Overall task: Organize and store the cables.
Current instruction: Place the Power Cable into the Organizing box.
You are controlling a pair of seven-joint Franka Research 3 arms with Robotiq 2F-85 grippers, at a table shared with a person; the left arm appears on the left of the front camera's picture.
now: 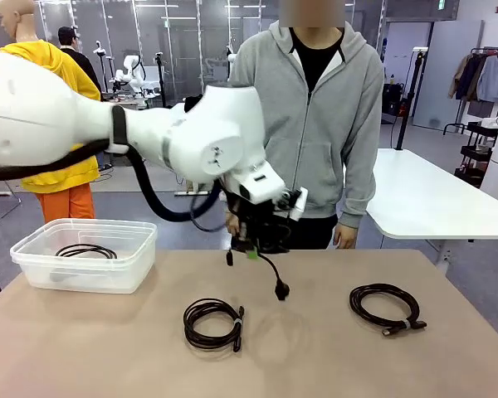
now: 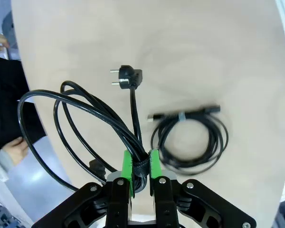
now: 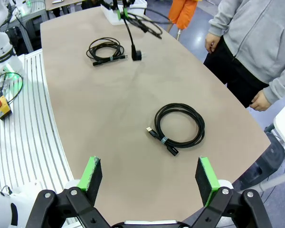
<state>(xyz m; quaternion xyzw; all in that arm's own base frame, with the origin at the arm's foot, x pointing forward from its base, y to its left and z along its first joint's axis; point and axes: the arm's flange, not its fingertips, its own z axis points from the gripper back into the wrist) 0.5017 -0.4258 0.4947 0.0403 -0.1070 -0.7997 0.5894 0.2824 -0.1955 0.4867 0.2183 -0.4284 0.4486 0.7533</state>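
Observation:
My left gripper [image 1: 251,247] [image 2: 140,166] is shut on a coiled black cable [image 2: 80,121], pinching it at its band, and holds it above the table's far middle. Its power plug [image 1: 281,290] [image 2: 128,76] dangles just over the tabletop. A second coiled cable [image 1: 213,322] [image 2: 190,135] [image 3: 106,49] lies on the table in front of it. A third coil [image 1: 386,306] [image 3: 178,124] rests at the right. Another cable [image 1: 85,250] lies inside the clear plastic bin [image 1: 33,269]. My right gripper [image 3: 149,178] hovers open, off to the right of the third coil.
A person in a grey hoodie [image 1: 315,108] stands at the far edge of the table, hands [image 1: 345,236] hanging by the sides. The beige tabletop [image 1: 315,365] has free room at the front. A white table [image 1: 423,199] stands behind on the right.

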